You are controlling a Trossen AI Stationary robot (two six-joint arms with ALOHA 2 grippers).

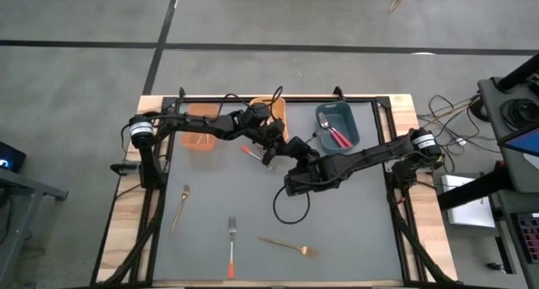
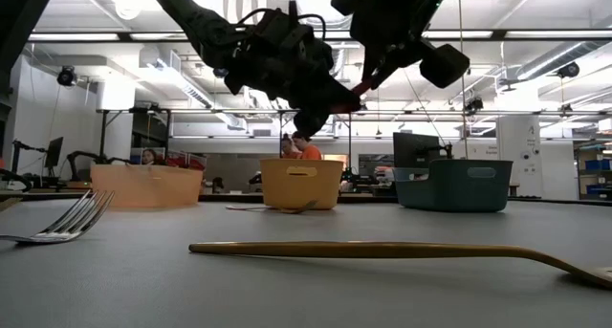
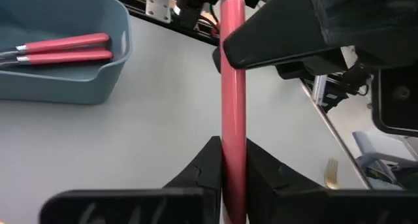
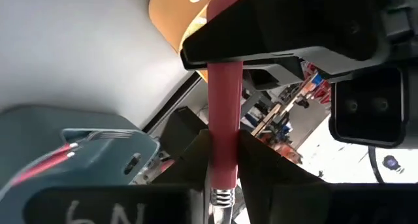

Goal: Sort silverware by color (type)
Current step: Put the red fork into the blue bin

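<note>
Glossy red-pink plastic-looking fork handle (image 3: 233, 87) — ribbed metal collar; matt grey table (image 1: 337, 230).

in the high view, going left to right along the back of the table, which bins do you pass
orange bin → yellow bin → blue bin, with red-pink-handled forks lying in it
</note>
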